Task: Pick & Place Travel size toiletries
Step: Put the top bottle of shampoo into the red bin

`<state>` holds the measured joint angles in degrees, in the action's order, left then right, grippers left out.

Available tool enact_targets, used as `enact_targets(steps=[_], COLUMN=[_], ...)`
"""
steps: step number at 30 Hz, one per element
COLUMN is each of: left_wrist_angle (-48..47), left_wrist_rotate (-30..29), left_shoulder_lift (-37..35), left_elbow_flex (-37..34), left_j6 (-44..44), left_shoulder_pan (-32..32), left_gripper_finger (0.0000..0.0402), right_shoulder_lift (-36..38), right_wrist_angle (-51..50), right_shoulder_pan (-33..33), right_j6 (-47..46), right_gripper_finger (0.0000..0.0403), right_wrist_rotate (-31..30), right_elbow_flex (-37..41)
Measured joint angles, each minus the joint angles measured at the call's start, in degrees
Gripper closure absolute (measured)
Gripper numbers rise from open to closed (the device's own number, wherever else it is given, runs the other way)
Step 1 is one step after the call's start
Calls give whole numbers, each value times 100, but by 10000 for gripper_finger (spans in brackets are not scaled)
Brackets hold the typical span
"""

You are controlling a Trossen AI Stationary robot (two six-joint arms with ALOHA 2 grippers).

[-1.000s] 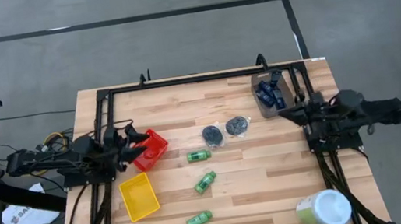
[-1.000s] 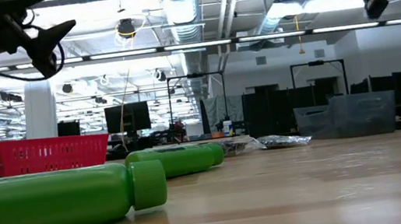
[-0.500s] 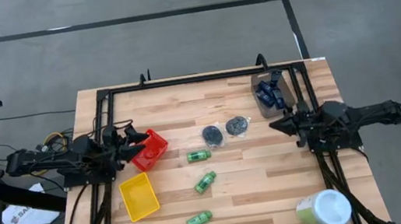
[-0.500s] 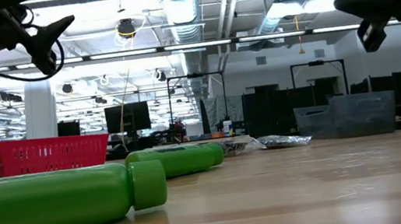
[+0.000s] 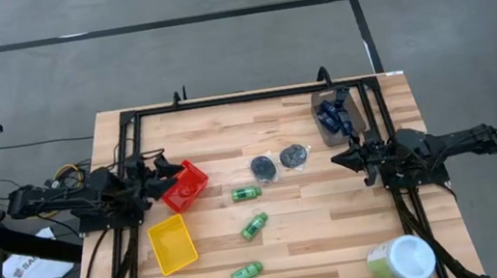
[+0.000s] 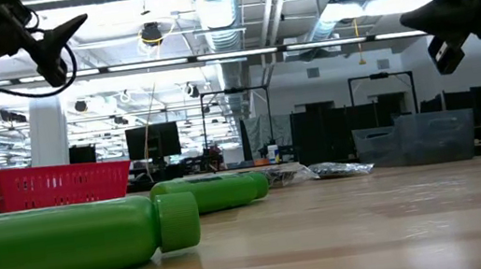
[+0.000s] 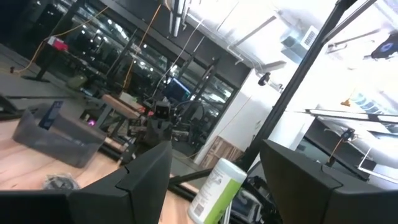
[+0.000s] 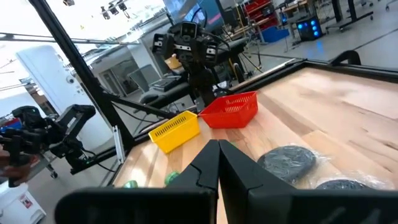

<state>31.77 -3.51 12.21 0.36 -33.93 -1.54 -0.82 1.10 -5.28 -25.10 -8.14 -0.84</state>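
Three bright green bottles lie on their sides on the wooden table: one (image 5: pixel 245 193) mid-table, one (image 5: pixel 255 225) nearer, one (image 5: pixel 246 274) by the near edge. Two dark grey discs (image 5: pixel 263 167) (image 5: pixel 294 156) lie flat beyond them. Dark blue tubes (image 5: pixel 335 113) lie in the grey bin at the far right. My left gripper (image 5: pixel 173 169) hovers open above the red bin, holding nothing. My right gripper (image 5: pixel 337 160) hangs shut in the air to the right of the discs, its fingers (image 8: pixel 217 163) closed together.
A red bin (image 5: pixel 187 187) and a yellow bin (image 5: pixel 172 244) stand at the table's left. The grey bin (image 5: pixel 328 130) is at the far right, and a large pale green-and-white tub (image 5: pixel 402 260) at the near right corner. A black frame (image 5: pixel 252 96) runs along the far edge.
My right gripper has come down and reached a little toward the table's middle, rolling slightly, and has stayed shut. The bottles, discs and tubes have not moved.
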Motion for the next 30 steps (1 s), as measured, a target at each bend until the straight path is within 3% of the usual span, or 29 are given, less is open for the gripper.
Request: enact_targets(steps=[5, 11, 16, 23, 30], left_wrist_angle=[164, 1120, 1129, 762, -708], left_wrist_rotate=[-238, -1713, -1824, -1847, -1133], left_shoulder_lift=[2, 1, 320, 2199, 4414], left_elbow_flex=[0, 16, 607, 1963, 3404], left_j6=[48, 15, 305, 1174, 1266], left_shoulder_pan=[0, 2, 2, 2, 2], left_gripper_finger=[160, 160, 160, 152, 90], right_shoulder_lift=[-19, -70, -70, -70, -70], right_wrist_angle=[-2, -8, -12, -15, -15], right_shoulder_pan=[0, 15, 15, 15, 15], right_j6=[21, 17, 15, 13, 2], right_gripper_finger=[403, 403, 403, 403, 403], right_wrist_rotate=[0, 0, 0, 0, 0], right_elbow_flex=[0, 0, 0, 0, 2])
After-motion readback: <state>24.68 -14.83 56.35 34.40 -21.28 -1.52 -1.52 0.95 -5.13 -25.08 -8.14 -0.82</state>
